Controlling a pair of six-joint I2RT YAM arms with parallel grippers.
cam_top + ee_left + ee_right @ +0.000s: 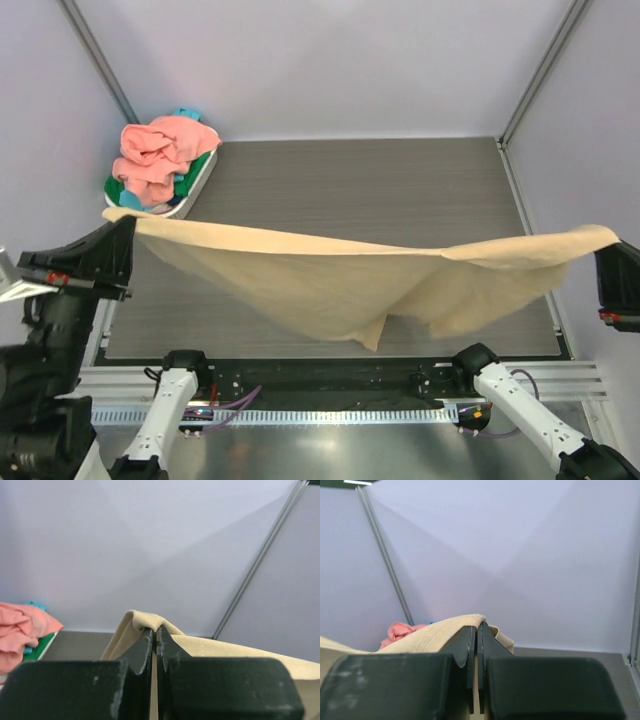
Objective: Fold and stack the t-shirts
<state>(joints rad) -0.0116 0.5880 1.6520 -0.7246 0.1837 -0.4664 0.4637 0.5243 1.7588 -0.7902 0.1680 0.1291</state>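
The tan t-shirt point(350, 285) hangs spread across the middle of the top view, reaching from the left gripper nearly to the right edge of the frame, above the grey table point(380, 190). Its upper hem runs almost taut between the 2 arms. The rest of the cloth sags below it in loose folds toward the lower middle of the frame. I cannot tell whether the lowest fold touches the table.

The left gripper point(127, 228), on the left side of the frame, is pinched tight on 1 corner of the shirt. In the left wrist view its jaws meet, with a hump of tan cloth squeezed at their tips. The right gripper point(603, 248), at the right edge, is clamped the same way on the opposite corner, and the right wrist view shows tan fabric bulging over the closed jaws.

In the upper left of the top view a white basket point(203, 178) sits on the far left corner of the table and holds at least 4 more shirts in a heap. The salmon pink t-shirt point(160, 150) lies on top, the green t-shirt point(205, 165) is under it, and the teal t-shirt point(188, 113) peeks out behind.
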